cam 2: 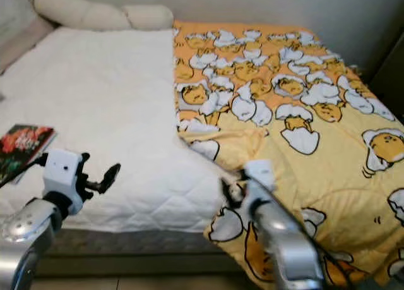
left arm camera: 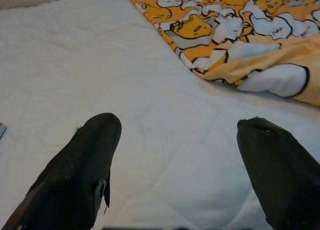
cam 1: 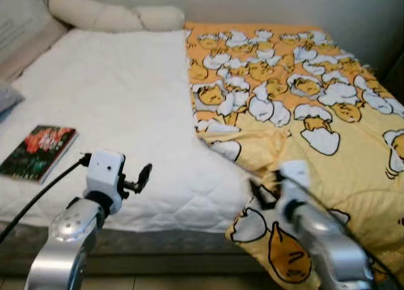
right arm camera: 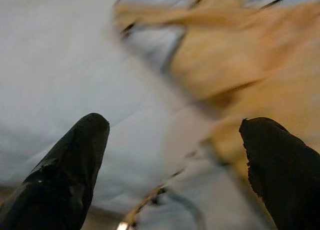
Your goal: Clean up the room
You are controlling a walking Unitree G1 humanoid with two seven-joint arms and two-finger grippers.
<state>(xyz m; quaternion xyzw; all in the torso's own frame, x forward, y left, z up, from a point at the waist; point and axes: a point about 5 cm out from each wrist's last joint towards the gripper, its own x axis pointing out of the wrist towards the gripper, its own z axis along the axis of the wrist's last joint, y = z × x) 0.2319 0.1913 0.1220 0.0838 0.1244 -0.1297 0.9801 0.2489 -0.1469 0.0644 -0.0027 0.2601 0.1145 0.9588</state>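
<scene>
Bed with white mattress (cam 1: 120,94) across left and centre of frame. Yellow patterned blanket (cam 1: 303,100) covers right half, edge rumpled. Book (cam 1: 38,152) lies at left edge. Left gripper (left arm camera: 180,165) spread wide over mattress, lower left. Right gripper (right arm camera: 175,160) spread wide, lower right, at blanket's edge.

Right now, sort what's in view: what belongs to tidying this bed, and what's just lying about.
For the job:
- yellow egg-print blanket, bunched at its near edge
- white quilted mattress pad
- left gripper, open
- right gripper, open

Lying about:
- book
- cream pillows
</scene>
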